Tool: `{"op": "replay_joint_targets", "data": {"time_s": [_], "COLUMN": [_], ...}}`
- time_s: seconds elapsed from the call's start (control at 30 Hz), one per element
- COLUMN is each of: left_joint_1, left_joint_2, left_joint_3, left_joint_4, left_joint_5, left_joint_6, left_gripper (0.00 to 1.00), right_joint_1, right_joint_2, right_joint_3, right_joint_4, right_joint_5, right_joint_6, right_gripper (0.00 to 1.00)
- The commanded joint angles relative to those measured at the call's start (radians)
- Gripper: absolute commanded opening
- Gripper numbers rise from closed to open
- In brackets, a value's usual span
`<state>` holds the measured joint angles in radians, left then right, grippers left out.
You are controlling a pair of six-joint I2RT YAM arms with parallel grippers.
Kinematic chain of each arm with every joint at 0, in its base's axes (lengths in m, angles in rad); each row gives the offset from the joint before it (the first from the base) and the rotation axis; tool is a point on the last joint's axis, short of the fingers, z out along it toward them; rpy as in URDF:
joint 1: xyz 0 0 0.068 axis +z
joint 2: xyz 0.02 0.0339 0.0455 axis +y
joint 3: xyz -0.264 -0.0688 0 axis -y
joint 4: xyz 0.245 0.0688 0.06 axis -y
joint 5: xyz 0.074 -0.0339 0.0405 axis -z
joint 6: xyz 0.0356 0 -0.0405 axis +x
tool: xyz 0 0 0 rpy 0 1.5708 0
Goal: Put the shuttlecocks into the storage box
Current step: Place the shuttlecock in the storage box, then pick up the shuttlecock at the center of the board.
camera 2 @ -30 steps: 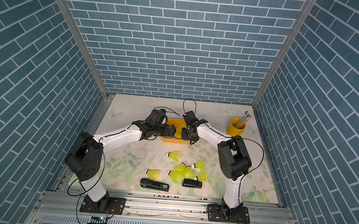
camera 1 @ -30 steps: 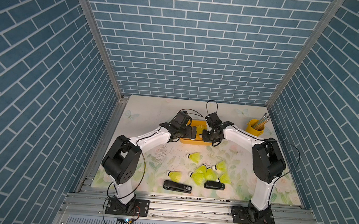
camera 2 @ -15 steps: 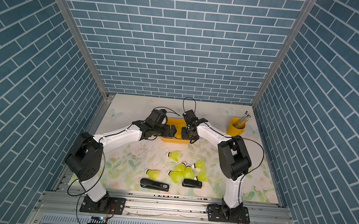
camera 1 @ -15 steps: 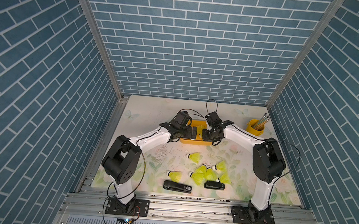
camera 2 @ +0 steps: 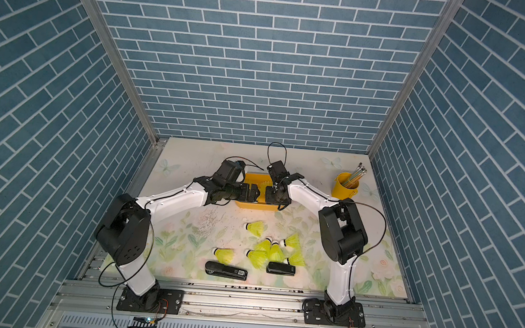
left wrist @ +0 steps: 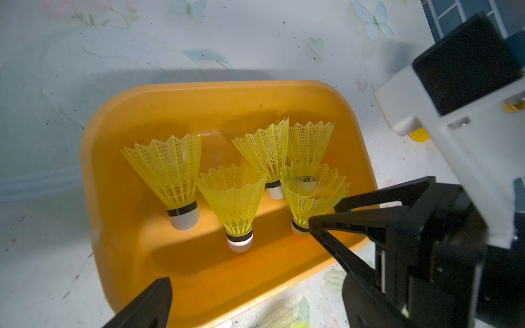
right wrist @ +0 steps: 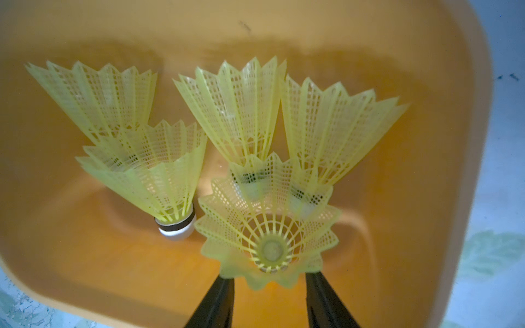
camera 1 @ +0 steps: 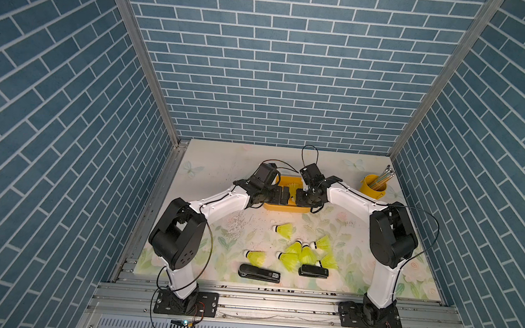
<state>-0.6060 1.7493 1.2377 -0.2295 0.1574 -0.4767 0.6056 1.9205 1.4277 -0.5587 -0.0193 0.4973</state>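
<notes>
The yellow-orange storage box (camera 1: 283,207) (camera 2: 254,206) sits mid-table with both grippers over it. Several neon shuttlecocks (left wrist: 170,170) lie inside the storage box (left wrist: 227,85), skirts toward its far wall. One shuttlecock (right wrist: 270,227) stands cork-down on the floor of the storage box (right wrist: 426,142), right at the tips of my right gripper (right wrist: 270,277) (camera 1: 300,199), whose jaws stand apart on either side of its skirt. My left gripper (left wrist: 255,292) (camera 1: 281,195) hangs wide open and empty over the near wall. Several more shuttlecocks (camera 1: 305,254) (camera 2: 275,252) lie loose on the table in front.
Two black staplers (camera 1: 259,273) (camera 1: 313,271) lie near the front edge beside the loose shuttlecocks. A small yellow cup with pencils (camera 1: 373,186) stands at the back right. My two grippers are close together over the box.
My right gripper's jaws have parted around the standing shuttlecock. Both arms have hardly moved, and the left gripper stays wide open.
</notes>
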Motion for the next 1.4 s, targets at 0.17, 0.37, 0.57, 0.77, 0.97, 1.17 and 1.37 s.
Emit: {"op": "replay_joint_targets", "data": {"time_s": [0.17,0.37,0.57,0.77,0.97,1.17,1.37], "left_joint_1": [0.008,0.007,0.007,0.005,0.003,-0.008,-0.06], "left_joint_2": [-0.024,-0.075,-0.14,-0.239,-0.351,-0.355,-0.288], "left_joint_3": [0.003,-0.008,-0.009,-0.112,-0.279,-0.371,-0.403], "left_joint_4": [-0.014,-0.039,-0.155,-0.183,-0.07,0.0,0.066], "left_joint_5": [0.002,0.033,0.117,0.085,0.13,0.168,0.076], "left_joint_6": [0.049,0.146,0.373,0.62,0.868,1.03,1.083], "left_gripper": [0.99,1.0,1.0,0.97,0.92,0.91,0.85], "right_joint_1": [-0.003,-0.003,-0.003,-0.003,-0.003,-0.004,-0.003], "right_joint_2": [-0.068,-0.137,-0.298,-0.517,-0.655,-0.758,-0.805], "right_joint_3": [0.02,0.009,-0.085,-0.298,-0.468,-0.617,-0.735], "right_joint_4": [-0.028,-0.03,0.007,0.107,0.144,0.186,0.248], "right_joint_5": [0.011,0.019,0.017,-0.074,-0.215,-0.294,-0.38], "right_joint_6": [0.002,0.005,-0.003,0.013,0.053,0.098,0.148], "right_gripper": [0.5,0.62,0.83,0.97,0.98,0.96,0.95]}}
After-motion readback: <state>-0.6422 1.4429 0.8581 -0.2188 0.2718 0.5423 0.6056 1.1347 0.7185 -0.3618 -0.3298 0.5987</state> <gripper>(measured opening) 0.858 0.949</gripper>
